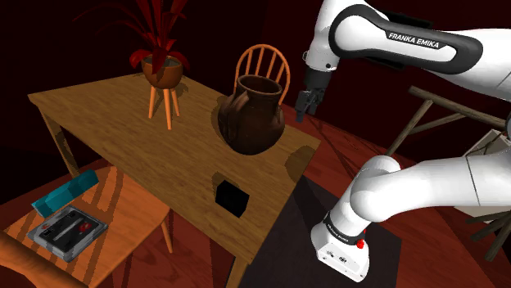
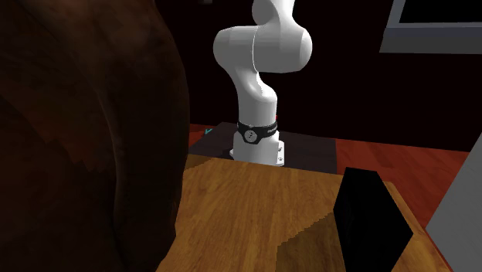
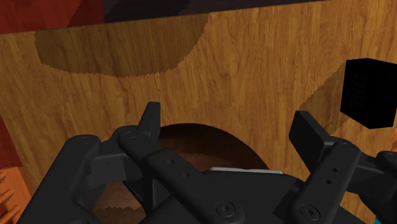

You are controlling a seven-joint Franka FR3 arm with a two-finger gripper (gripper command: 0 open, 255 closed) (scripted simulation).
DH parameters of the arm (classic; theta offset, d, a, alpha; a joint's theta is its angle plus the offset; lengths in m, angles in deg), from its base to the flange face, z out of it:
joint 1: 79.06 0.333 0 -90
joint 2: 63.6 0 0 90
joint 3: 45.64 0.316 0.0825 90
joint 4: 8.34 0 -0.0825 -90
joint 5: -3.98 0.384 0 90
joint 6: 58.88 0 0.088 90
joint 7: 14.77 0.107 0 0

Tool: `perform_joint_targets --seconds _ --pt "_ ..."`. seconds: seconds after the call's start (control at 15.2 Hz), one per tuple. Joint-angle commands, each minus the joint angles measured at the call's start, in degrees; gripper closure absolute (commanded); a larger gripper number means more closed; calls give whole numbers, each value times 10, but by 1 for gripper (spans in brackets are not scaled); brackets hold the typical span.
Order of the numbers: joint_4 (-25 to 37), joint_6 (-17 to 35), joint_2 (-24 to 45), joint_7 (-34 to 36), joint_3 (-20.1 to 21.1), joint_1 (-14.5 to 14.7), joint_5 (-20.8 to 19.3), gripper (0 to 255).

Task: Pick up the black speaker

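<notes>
Item: black speaker [image 1: 232,198], small boxy block, standing on the wooden surface [image 1: 98,114], well below our hand [image 1: 307,105] and off beyond one finger. Hand: spread wide, empty. We judge it rigid, light, smooth-sided; we would grip across two opposite flat faces.

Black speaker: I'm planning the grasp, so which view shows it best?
The shoulder view: the black speaker stands whole on the table. The second exterior view shows it close but crops its base; the wrist view cuts it at the picture's edge.
</notes>
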Motion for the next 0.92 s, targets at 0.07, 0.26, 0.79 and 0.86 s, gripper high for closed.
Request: perform_joint_targets --seconds 0.07,0.26,0.79,0.86 --pt "-12 14 -1 9 10 5 7 0" --pt "-45 57 2 34 39 23 29 0" --pt "-105 183 48 102 123 73 85 0" --pt "-109 200 58 110 134 79 91 0"
